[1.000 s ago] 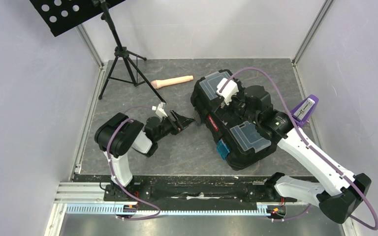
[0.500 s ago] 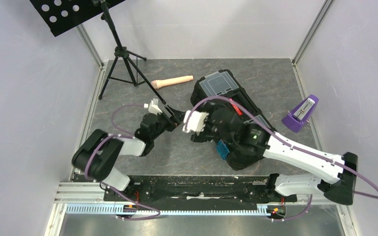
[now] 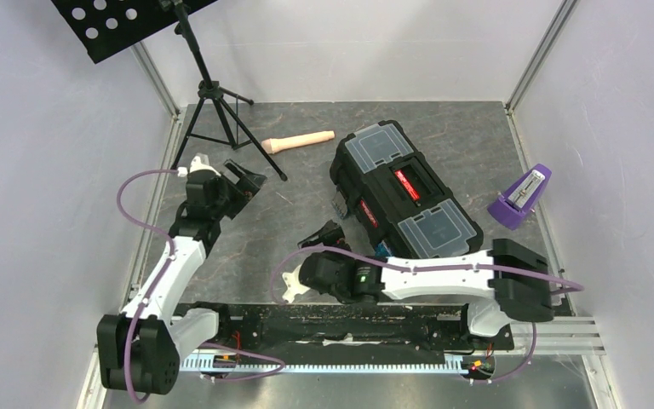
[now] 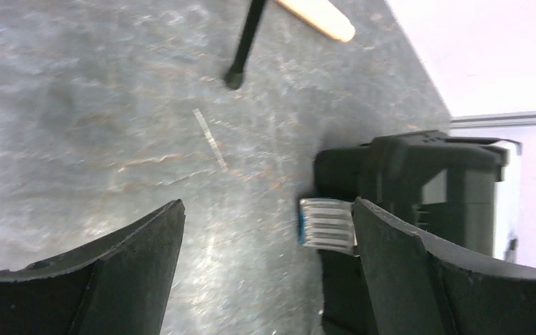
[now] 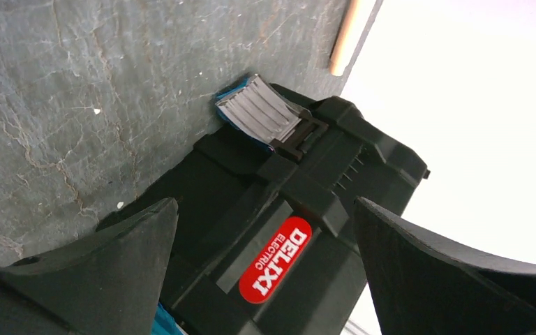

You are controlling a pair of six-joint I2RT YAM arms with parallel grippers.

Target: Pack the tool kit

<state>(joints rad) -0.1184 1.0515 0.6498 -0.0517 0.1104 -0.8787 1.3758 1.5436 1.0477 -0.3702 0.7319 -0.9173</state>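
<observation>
Toolbox (image 3: 404, 204) shut on the table, both grippers empty.
It lies right of centre with its lid and clear compartments facing up. No loose pliers or screwdrivers show, so packing looks nearly done; whether the blue latch (image 5: 258, 112) is fastened cannot be told. The left gripper (image 3: 245, 177) and right gripper (image 3: 328, 234) hang with fingers apart. Around it are the grey stone-patterned tabletop (image 3: 306, 196), a beige handle (image 3: 298, 141), a purple stapler-like object (image 3: 521, 198), a tripod stand (image 3: 209, 89) and white walls (image 3: 349, 43).
</observation>
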